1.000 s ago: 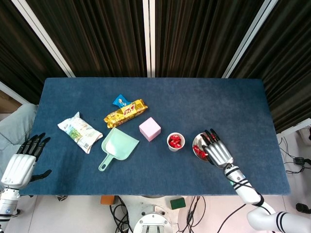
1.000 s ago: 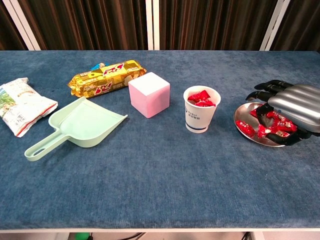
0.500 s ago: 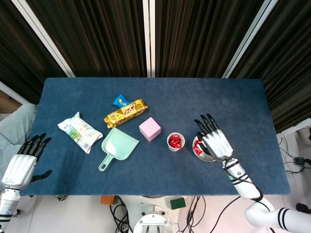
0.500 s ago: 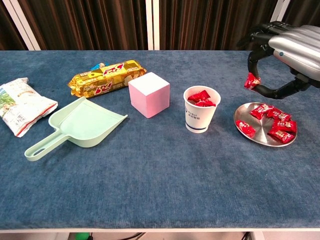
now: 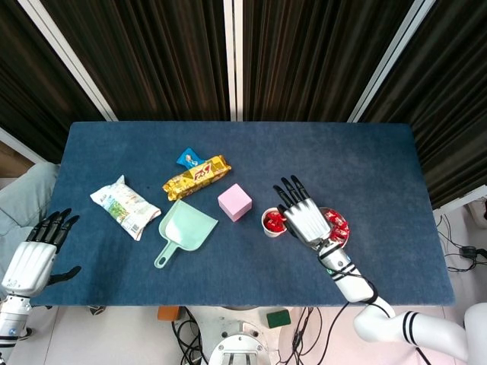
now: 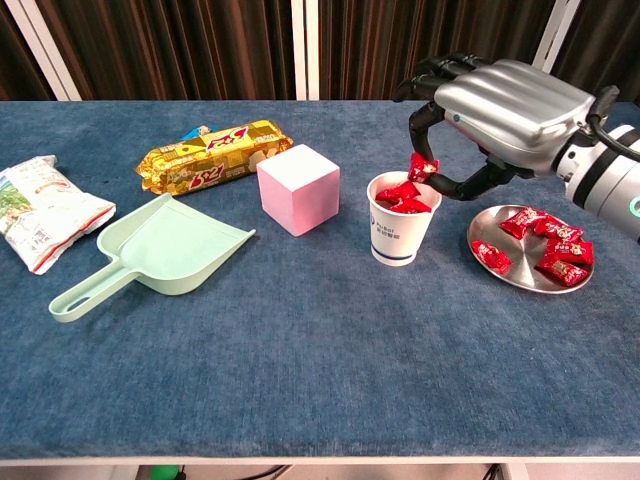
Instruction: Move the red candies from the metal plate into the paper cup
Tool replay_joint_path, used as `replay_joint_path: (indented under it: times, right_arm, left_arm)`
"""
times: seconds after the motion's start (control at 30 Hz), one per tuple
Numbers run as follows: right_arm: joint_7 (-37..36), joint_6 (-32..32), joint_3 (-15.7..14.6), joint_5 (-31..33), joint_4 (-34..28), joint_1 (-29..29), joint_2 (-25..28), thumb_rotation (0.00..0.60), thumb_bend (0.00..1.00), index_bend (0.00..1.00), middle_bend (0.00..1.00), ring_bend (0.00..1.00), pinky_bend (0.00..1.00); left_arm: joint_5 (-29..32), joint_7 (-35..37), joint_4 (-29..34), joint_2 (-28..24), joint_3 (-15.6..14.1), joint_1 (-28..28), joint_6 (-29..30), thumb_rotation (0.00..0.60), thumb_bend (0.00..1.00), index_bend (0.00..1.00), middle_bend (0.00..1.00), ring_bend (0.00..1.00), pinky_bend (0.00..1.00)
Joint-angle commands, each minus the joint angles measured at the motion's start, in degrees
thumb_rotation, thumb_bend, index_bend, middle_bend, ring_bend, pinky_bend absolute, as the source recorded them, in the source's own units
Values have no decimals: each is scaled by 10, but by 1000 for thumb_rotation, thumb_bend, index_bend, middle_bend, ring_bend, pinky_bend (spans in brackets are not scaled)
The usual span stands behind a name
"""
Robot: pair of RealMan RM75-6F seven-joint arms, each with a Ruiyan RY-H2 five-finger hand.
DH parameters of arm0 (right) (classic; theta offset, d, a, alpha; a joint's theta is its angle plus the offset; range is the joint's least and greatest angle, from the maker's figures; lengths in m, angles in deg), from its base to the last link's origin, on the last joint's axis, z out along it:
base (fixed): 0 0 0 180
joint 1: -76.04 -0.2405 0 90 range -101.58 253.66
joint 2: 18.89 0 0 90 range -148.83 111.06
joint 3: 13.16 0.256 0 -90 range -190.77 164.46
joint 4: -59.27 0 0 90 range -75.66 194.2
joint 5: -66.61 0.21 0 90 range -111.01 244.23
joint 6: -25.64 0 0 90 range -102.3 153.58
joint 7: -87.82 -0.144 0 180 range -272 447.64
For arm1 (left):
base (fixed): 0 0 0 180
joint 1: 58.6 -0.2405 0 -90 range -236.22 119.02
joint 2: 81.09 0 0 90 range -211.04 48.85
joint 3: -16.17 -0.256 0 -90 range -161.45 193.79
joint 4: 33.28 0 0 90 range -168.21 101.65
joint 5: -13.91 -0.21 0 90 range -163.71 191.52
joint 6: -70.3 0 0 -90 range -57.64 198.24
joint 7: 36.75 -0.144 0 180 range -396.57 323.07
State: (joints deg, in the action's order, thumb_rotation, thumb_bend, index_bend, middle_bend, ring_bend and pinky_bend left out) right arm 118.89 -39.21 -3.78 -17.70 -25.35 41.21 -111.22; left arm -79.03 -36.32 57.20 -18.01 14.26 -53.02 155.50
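One red candy [image 6: 422,166] hangs pinched between the thumb and a finger of the right hand [image 6: 497,100], right over the mouth of the paper cup [image 6: 402,219]. The cup already carries a small heap of red candies [image 6: 402,197], showing above its rim. From the head view the right hand [image 5: 303,217] covers the cup's right edge, its dark fingers fanned toward the far side of the table while the pinch holds.

Just to the right of the cup sits the metal plate [image 6: 500,270], with several more red candies [image 6: 548,240] lying mostly on its far and right part. Cup and plate are near each other but not touching.

On the cup's other side stands a pink cube [image 6: 298,187], then a mint green dustpan [image 6: 165,251] with its handle pointing toward the near left. Behind those lies a yellow snack pack [image 6: 212,155], with a small blue wrapper [image 5: 189,159] at its far end. A white bag [image 6: 42,207] rests at the left edge of the blue table [image 6: 320,370].

Off the table's near left corner, the left hand [image 5: 36,255] hovers, fingers spread, holding nothing.
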Motion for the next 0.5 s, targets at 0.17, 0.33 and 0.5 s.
replay_joint_path:
  times: [0.17, 0.33, 0.5]
  right_arm:
    - [15, 15, -3, 15, 0, -9, -5, 600, 368, 347, 91, 0, 0]
    - [10, 5, -9, 9, -6, -7, 3, 600, 353, 156, 74, 0, 0]
    - [-15, -30, -26, -16, -14, 13, 28, 600, 353, 157, 79, 0, 0]
  left_arm:
    - [1, 1, 0, 0, 1, -1, 2, 600, 98, 91, 31, 1, 151]
    - [1, 0, 0, 0, 0, 0, 0, 600, 98, 91, 31, 1, 151]
    - [0, 1, 0, -1, 0, -1, 2, 600, 98, 91, 31, 1, 151]
